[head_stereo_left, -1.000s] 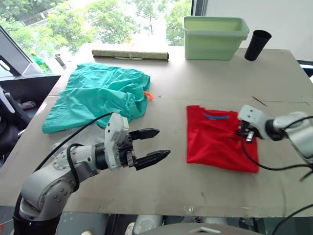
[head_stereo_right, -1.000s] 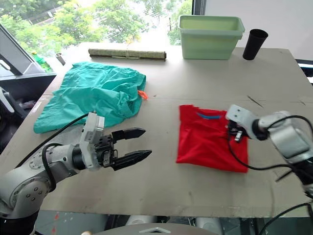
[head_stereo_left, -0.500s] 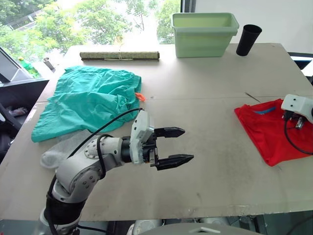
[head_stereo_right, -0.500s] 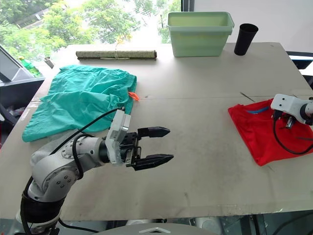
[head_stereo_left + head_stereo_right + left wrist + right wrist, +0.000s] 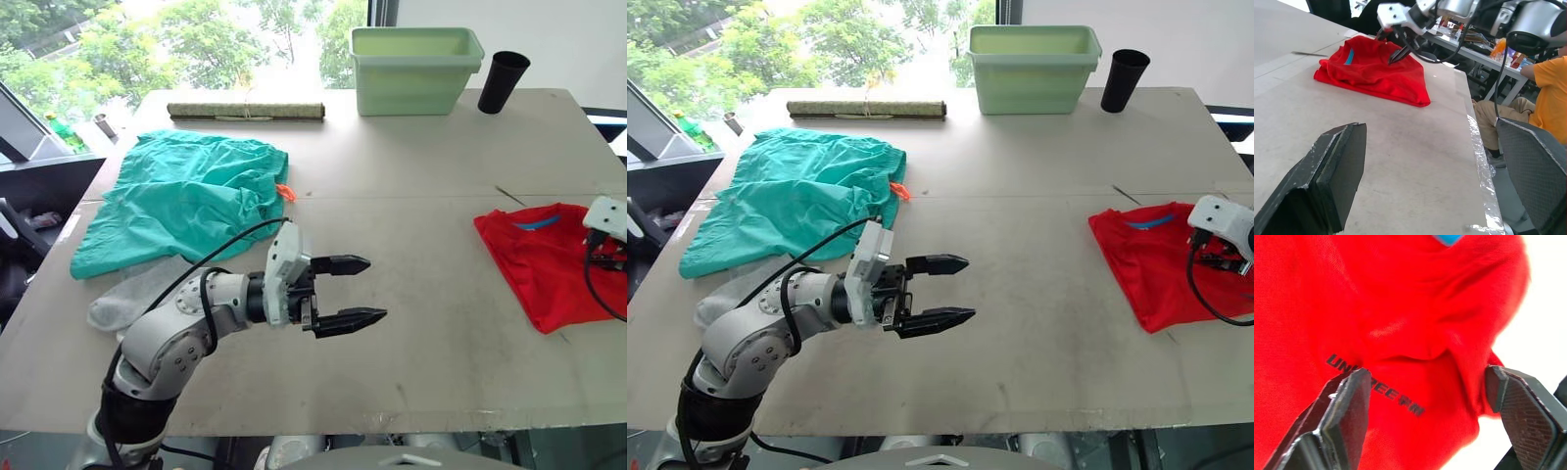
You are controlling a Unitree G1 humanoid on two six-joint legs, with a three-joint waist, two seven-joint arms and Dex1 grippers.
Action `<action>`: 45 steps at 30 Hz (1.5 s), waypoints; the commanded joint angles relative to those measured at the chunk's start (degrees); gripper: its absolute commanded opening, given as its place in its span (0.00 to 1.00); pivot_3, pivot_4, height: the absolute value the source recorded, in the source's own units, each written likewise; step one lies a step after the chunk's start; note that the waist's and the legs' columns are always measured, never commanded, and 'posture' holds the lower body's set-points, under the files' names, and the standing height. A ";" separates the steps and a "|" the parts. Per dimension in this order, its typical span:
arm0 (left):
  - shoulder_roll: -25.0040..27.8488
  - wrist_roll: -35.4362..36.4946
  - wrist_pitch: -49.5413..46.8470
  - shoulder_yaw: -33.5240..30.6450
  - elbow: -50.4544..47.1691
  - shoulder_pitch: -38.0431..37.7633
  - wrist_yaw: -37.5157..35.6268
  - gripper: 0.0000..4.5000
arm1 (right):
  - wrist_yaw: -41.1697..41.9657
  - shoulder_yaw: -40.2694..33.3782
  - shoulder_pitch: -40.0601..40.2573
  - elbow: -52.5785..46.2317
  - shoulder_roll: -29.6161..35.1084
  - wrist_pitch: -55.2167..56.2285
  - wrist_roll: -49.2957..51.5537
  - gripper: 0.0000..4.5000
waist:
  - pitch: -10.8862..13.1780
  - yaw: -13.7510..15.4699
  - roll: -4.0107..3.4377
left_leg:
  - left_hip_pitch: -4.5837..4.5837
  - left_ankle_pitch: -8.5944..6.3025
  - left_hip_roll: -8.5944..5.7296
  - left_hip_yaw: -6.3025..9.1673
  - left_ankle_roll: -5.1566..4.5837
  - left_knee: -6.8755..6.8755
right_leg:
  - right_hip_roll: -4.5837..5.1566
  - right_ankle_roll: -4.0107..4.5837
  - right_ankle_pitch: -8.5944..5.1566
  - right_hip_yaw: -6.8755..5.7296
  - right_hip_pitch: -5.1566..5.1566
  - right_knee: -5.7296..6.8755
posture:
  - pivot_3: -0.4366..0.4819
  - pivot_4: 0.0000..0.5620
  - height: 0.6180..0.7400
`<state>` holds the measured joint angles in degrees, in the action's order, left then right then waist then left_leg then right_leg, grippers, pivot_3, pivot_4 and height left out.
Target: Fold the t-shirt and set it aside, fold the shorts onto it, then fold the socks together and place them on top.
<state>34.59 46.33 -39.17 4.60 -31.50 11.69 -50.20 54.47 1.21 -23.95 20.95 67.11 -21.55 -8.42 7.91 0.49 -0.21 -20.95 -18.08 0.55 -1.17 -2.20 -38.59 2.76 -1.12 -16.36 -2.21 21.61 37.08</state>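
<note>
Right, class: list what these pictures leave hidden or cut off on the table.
The socks: left eye view, the left arm covers part; one or two, cannot tell.
The t-shirt: both eye views, the picture's right edge cuts off its side.
Black print on the t-shirt: right wrist view, a gripper finger hides some letters.

A silver-grey jointed left arm (image 5: 162, 343) is looped by black cable; black, two-fingered left claw (image 5: 358, 291), white wrist housing.
</note>
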 commanded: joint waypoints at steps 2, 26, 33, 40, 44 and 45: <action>-1.48 0.57 0.96 -1.14 0.83 1.01 0.70 1.00 | -2.37 -14.92 6.52 -15.36 -0.32 -14.16 5.46 0.86 | 0.00 0.21 -0.01 | 0.01 0.00 0.00 0.00 0.00 0.00 | 0.00 -0.01 0.00 0.01 0.00 0.04 | 0.48 0.27 1.00; -6.78 -3.34 0.21 -11.27 8.74 1.67 18.32 1.00 | -11.69 -33.99 27.15 -58.08 -30.39 -34.81 24.48 0.14 | 0.04 0.42 0.24 | 0.15 -0.02 -0.11 0.10 -0.03 -0.05 | 0.00 0.00 -0.01 0.06 0.05 0.52 | 0.48 0.27 1.00; 1.23 -17.09 0.46 -8.01 16.49 7.06 20.05 1.00 | -9.14 -31.02 22.45 -68.86 -38.52 -29.26 43.13 0.85 | 0.13 0.01 0.45 | 0.20 -0.02 -0.12 0.20 -0.03 0.00 | -0.09 -0.01 0.00 0.07 0.06 0.58 | 0.48 0.27 1.00; 12.38 -29.64 8.81 -2.13 31.87 16.68 10.57 1.00 | -8.25 -14.69 13.88 -71.94 -31.94 -23.27 42.48 0.98 | 0.17 0.43 0.51 | 0.15 -0.02 -0.19 0.23 -0.03 0.08 | -0.07 0.00 -0.02 0.06 0.21 0.57 | 0.48 0.27 1.00; 15.80 -35.63 14.24 1.78 40.22 19.29 4.31 1.00 | -9.66 -8.90 13.36 -70.62 -30.37 -19.67 39.89 0.98 | 0.19 0.26 0.54 | -0.02 -0.02 -0.22 0.22 -0.03 0.08 | -0.03 -0.01 -0.01 0.01 0.22 0.32 | 0.48 0.27 1.00; 15.91 -37.09 15.40 2.80 42.05 20.17 3.40 1.00 | -9.95 -8.37 13.40 -70.17 -30.31 -19.00 39.63 0.98 | 0.20 0.26 0.56 | -0.02 -0.02 -0.22 0.21 -0.03 0.08 | -0.03 -0.01 -0.01 0.02 0.22 0.30 | 0.48 0.27 1.00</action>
<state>49.44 11.54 -26.61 6.73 9.14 29.98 -44.96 45.26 -7.52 -9.96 -48.65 36.40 -42.72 31.74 8.11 0.75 0.36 -20.98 -18.10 0.33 -0.96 -2.22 -38.52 2.72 -1.13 -16.38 -2.20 21.83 37.37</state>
